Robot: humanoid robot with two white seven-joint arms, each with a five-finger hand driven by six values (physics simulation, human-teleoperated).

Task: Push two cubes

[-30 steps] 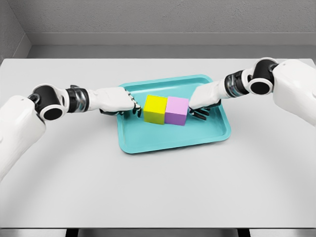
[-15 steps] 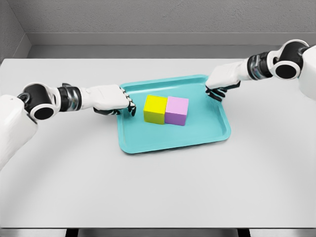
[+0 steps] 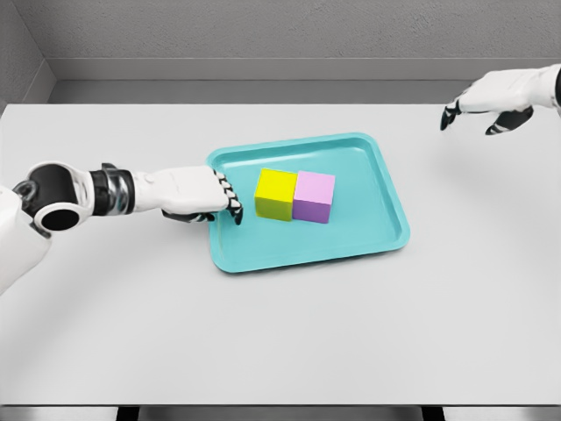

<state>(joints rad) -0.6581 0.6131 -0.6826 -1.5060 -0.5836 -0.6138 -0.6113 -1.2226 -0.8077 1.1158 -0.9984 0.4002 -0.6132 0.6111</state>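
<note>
Yellow cube (image 3: 276, 194) touching purple cube (image 3: 314, 196), side-by-side.

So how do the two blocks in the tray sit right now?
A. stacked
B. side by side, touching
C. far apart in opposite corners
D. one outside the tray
B: the yellow cube and the purple cube stand flush against each other inside the teal tray.

Counter (image 3: 280, 333): pale grey, matte, fills most of the view.
Back wall (image 3: 289, 31): grey, rough-textured.
Left wall (image 3: 16, 61): grey, possibly textured too.
Light: soft, even.
</note>
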